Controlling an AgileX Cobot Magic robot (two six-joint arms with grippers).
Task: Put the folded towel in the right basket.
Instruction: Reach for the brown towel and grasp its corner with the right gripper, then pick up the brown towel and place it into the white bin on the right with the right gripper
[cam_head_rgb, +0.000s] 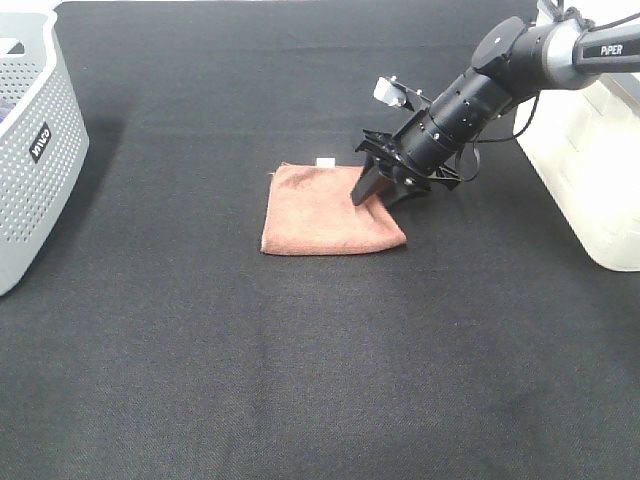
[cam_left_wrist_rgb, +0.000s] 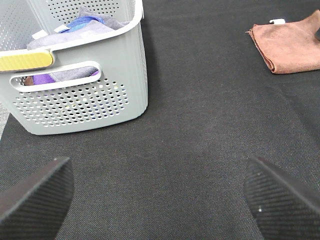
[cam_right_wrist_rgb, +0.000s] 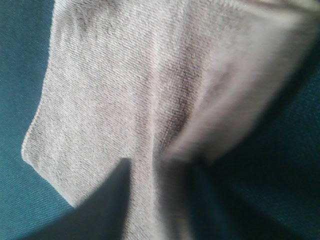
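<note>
The folded brown towel (cam_head_rgb: 325, 208) lies flat on the black table, with a small white tag at its far edge. My right gripper (cam_head_rgb: 380, 195) is down at the towel's right edge, jaws apart, one finger over the cloth and one beside it. In the right wrist view the towel (cam_right_wrist_rgb: 130, 90) fills much of the frame, mostly sharp, with a ridge of cloth between the dark fingertips of the right gripper (cam_right_wrist_rgb: 160, 210). The right basket (cam_head_rgb: 600, 180) is white and stands at the right edge. My left gripper (cam_left_wrist_rgb: 160, 200) is open and empty above bare table. The towel (cam_left_wrist_rgb: 290, 47) shows far off.
A grey perforated basket (cam_head_rgb: 30, 150) stands at the left edge. In the left wrist view that basket (cam_left_wrist_rgb: 85, 85) holds purple and grey cloths. The table is covered with black cloth (cam_head_rgb: 300, 380).
</note>
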